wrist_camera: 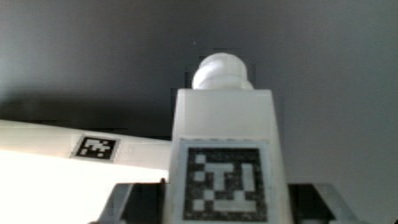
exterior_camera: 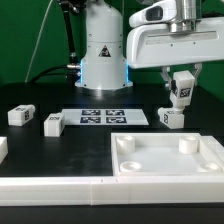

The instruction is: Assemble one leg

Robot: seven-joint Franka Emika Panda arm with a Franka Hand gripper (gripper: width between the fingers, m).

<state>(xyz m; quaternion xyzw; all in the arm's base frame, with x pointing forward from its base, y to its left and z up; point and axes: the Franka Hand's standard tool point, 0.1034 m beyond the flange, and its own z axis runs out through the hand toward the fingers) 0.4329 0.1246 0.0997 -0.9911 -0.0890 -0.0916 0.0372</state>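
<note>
My gripper (exterior_camera: 181, 84) is shut on a leg (exterior_camera: 181, 92), a small white block with a marker tag, held in the air at the exterior view's right. In the wrist view the held leg (wrist_camera: 224, 140) fills the middle, tag facing the camera, rounded tip pointing away, with my dark fingers (wrist_camera: 135, 202) on both sides. Another leg (exterior_camera: 170, 118) lies on the black table right below the held one. Two more legs (exterior_camera: 20, 115) (exterior_camera: 53, 123) lie at the exterior view's left. The large white panel (exterior_camera: 168, 157) with round corner sockets lies in front.
The marker board (exterior_camera: 103, 116) lies flat at the table's middle, in front of the arm's base (exterior_camera: 104, 60). A white rail (exterior_camera: 50, 185) runs along the front edge. In the wrist view a white tagged part (wrist_camera: 63, 142) lies below on the dark table.
</note>
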